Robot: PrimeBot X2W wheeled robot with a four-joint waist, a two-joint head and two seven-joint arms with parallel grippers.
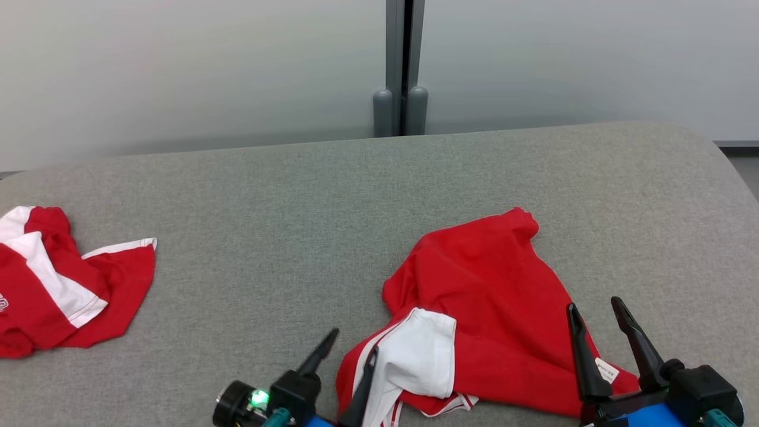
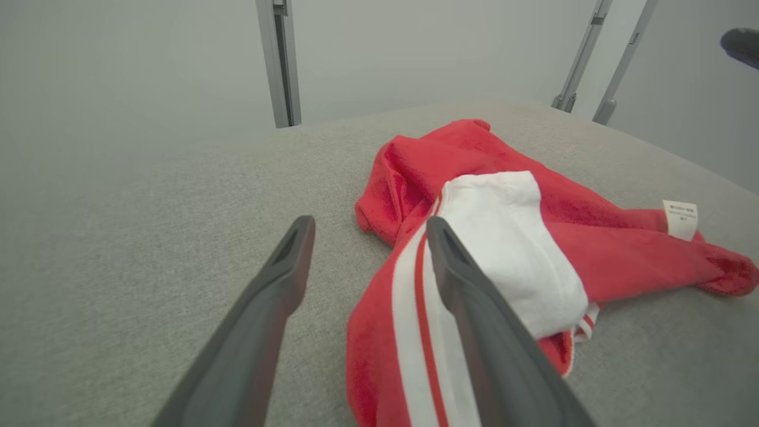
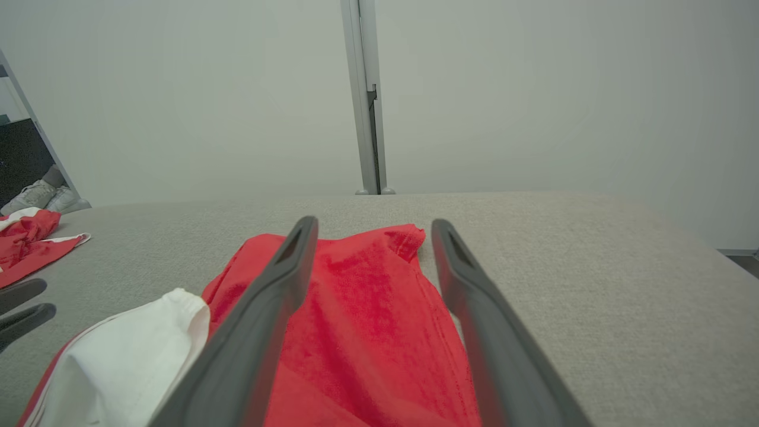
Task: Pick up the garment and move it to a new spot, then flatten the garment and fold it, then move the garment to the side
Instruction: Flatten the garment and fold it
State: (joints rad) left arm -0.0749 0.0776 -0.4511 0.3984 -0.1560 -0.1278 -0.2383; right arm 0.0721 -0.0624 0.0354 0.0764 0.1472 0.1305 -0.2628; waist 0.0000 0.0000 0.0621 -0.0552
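The garment (image 1: pixel 492 284) is a crumpled red piece with a white panel and white stripes, lying on the grey fabric surface (image 1: pixel 267 196) near the front, right of centre. My left gripper (image 1: pixel 353 344) stands open at the garment's left edge, one finger over the striped hem. In the left wrist view the left gripper (image 2: pixel 370 224) points at the garment (image 2: pixel 504 237), which has a white label on its right. My right gripper (image 1: pixel 595 305) is open above the garment's right corner. In the right wrist view the right gripper (image 3: pixel 373 223) frames the red cloth (image 3: pixel 367 308). Neither gripper holds anything.
A second red and white garment (image 1: pixel 53 284) lies bunched at the surface's left edge, also seen as red cloth (image 3: pixel 29 243) from the right wrist. A pale wall with a grey post (image 1: pixel 403 65) stands behind. The surface's rounded right edge (image 1: pixel 735 172) is close.
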